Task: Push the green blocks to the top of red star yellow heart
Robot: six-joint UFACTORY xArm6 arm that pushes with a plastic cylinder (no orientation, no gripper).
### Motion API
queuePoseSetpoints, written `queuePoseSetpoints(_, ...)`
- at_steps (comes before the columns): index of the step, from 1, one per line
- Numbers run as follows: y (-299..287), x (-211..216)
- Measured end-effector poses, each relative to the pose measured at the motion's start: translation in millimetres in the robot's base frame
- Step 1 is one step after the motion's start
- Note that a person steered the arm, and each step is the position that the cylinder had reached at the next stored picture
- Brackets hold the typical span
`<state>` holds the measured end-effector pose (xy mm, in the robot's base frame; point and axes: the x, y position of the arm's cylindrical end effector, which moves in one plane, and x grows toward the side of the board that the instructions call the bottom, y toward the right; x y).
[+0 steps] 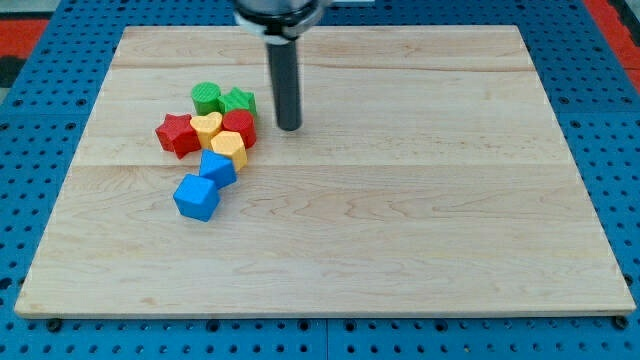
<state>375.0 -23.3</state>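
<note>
My tip [289,127] rests on the board just to the right of the block cluster, a short gap from the green star [238,101]. A green round block [207,98] sits left of the green star, touching it. Both green blocks lie along the upper edge of the cluster. Below them are a red star [177,134] at the left, a yellow heart [206,126] in the middle and a red block [240,126] at the right. A yellow block [229,147] sits under the heart.
Two blue blocks trail down-left from the cluster: one [217,168] under the yellow block, one [196,197] lower. The wooden board [420,220] lies on a blue pegboard table.
</note>
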Motion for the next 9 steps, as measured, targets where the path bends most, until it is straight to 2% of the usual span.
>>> queuePoseSetpoints(1,8.7,-39.5)
queuePoseSetpoints(2,-37.1,-56.0)
queuePoseSetpoints(4,-118.4,-39.6)
queuePoseSetpoints(5,-119.5,-33.8)
queuePoseSetpoints(7,-129.0,-63.2)
queuePoseSetpoints(8,-172.0,-81.0)
queuePoseSetpoints(9,-194.1,-78.9)
